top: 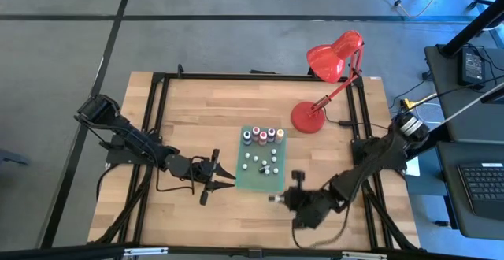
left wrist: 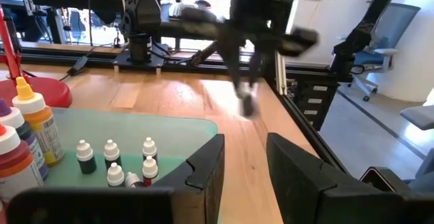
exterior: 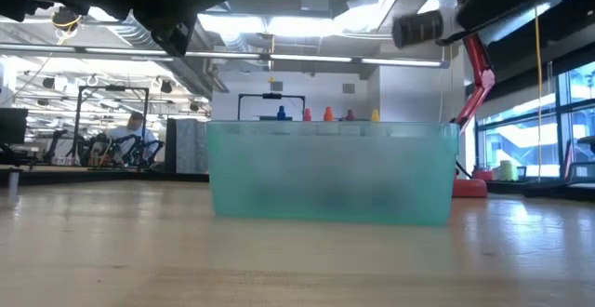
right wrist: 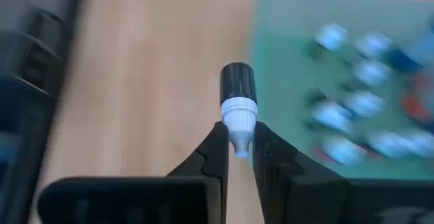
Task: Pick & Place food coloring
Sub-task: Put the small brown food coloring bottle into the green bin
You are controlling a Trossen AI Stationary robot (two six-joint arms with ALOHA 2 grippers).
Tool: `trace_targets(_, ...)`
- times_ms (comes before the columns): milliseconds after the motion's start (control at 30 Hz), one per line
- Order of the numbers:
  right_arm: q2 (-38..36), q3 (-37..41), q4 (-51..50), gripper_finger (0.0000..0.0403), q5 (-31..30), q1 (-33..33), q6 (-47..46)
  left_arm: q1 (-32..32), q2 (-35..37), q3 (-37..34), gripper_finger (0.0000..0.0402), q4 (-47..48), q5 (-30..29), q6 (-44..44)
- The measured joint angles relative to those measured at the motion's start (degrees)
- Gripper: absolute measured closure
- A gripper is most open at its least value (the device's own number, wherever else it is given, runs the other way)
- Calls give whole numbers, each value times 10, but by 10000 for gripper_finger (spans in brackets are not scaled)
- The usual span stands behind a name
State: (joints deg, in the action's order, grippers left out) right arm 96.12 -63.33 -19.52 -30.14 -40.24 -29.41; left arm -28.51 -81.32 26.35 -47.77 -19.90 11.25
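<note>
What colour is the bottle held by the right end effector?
Dark bottle with a white tip, clearest in the right wrist view.

One red desk lamp point(top: 331, 75), one green tray point(top: 263, 183), two arms, and roughly a dozen small bottles.

My matt black plastic right tool point(right wrist: 239, 149) pinches a small smooth plastic bottle point(right wrist: 238, 95), dark-bodied with a pale ribbed cap, above a bench point(top: 197, 126) of pale, satin-finished wooden planks; the lamp point(top: 335, 55) shows glossy red enamel.
</note>
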Motion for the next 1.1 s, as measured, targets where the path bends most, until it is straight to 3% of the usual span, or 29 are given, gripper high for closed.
trace_targets(167,-13,-120,-299,354,88,70,-35,0,0,0,299,2,0,0)
trace_targets(267,-12,-152,-370,354,152,123,-2,1,0,0,298,4,-1,-9)
trace_targets(467,-10,-159,-397,354,216,224,124,1,0,0,295,28,-1,-65)
trace_targets(700,12,-158,-389,354,222,309,251,1,0,0,299,62,-1,-85)
trace_targets(900,37,-160,-393,354,232,335,317,1,0,0,295,60,-20,-129)
trace_targets(1100,66,-192,-413,354,221,336,418,1,0,0,298,61,-27,-83)
